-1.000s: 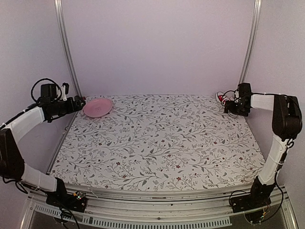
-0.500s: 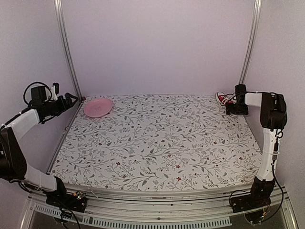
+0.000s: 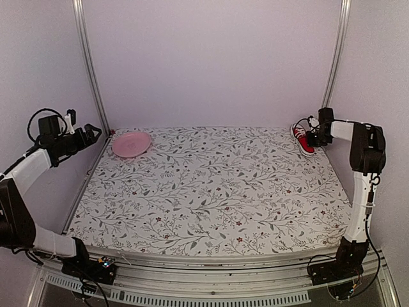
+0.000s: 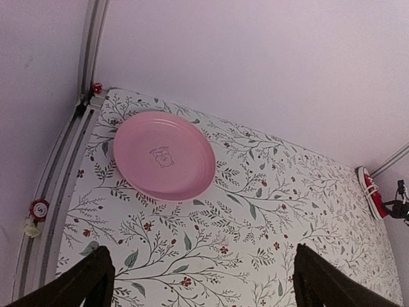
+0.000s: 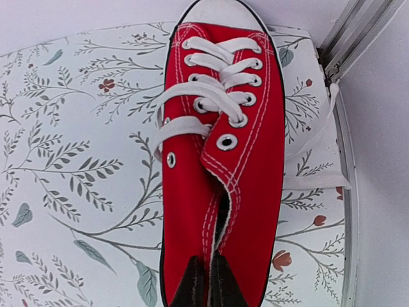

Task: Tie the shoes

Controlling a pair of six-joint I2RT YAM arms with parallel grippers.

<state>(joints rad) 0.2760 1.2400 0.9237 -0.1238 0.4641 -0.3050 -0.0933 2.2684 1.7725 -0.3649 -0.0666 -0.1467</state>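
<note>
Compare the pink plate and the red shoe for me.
The pink plate lies untouched at the far left corner; the red sneaker sits far right, ankle opening pinched by the right gripper. The plate is round and empty; the sneaker long, with untied laces. Both rest on the floral table.

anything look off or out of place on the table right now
The sneaker sits in the far right corner, laces untied, one loose end trailing towards the rail. The right gripper seems pinched at its ankle opening. A pink plate sits in the far left corner.
</note>
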